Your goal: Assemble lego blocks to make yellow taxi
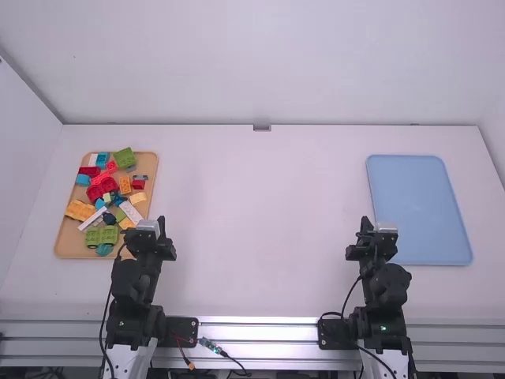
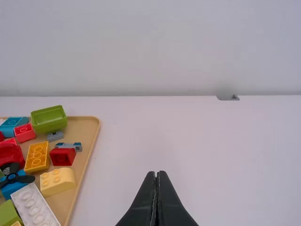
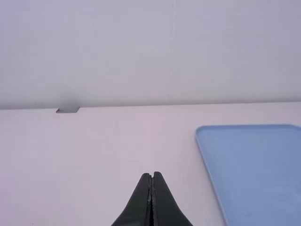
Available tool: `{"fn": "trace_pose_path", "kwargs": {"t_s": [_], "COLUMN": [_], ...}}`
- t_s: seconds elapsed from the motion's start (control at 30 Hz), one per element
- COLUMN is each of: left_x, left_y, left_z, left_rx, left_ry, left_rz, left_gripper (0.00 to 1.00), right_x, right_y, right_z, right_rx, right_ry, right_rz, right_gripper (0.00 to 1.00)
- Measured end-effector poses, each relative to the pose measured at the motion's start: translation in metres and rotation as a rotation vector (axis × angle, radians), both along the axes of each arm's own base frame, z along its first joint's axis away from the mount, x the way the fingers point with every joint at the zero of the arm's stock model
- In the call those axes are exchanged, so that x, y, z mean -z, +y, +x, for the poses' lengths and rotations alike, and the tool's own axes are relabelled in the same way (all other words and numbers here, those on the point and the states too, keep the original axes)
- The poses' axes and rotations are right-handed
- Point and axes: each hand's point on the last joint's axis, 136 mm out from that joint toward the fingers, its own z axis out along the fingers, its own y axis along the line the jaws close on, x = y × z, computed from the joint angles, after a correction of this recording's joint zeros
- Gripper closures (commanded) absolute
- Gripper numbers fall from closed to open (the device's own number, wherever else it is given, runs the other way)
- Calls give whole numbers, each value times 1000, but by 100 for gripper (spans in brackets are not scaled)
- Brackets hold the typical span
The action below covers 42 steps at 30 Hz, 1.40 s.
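The jaws of the left gripper are resting clenched, fingers meeting and gripping nothing; those of the right gripper are likewise pressing together on empty air. In the high view, the left gripper is hovering at the lower left, by the right edge of the tan tray, while the right gripper is hanging at the lower right, near the left edge of the blue tray.

The taxi's likely parts are lying loose in the tan tray, at the left of the frame: a studded orange-yellow block, a pale yellow block with a curved side and a longer orange-yellow piece. Red, green, blue and white pieces are crowding around them. No taxi is taking shape on the table or in the blue tray.

The task, I judge, is standing at its very start, with choosing the first part being the step in hand. The next move is calling for the left gripper to be opening, lowering over a yellow part and squaring its fingers to the sides. Neighbouring pieces may be getting nudged or pinched along, so a fairly upright approach is looking safest.
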Motion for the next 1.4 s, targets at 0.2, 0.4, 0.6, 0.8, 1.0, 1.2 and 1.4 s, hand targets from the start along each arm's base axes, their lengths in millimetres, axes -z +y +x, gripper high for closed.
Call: {"fn": "trace_pose_path", "kwargs": {"t_s": [0.2, 0.4, 0.6, 0.8, 1.0, 1.2, 1.4], "left_x": [-2, -20, -47, -63, -83, -103, -122], "left_y": [7, 8, 8, 8, 5, -1, 0], "left_z": [2, 3, 4, 6, 7, 9, 10], "left_rx": [-30, -35, -34, -33, -12, 20, 16], "left_ry": [-5, -39, -94, -124, -165, -200, -241], "left_rz": [-21, -26, -26, -28, -44, -61, -64], "left_gripper": [95, 91, 87, 83, 79, 75, 71], "right_x": [-3, -19, -36, -54, -71, -87, -85], "right_y": [2, 1, -1, -10, -16, -13, -4], "right_z": [2, 3, 5, 6, 8, 9, 13], "right_rx": [-5, 0, 9, 44, 62, 51, 12], "right_ry": [-7, -37, -61, -89, -120, -136, -101], "right_rz": [-24, -59, -78, -84, -93, -106, -105], "right_gripper": [95, 91, 87, 83, 79, 75, 71]}}
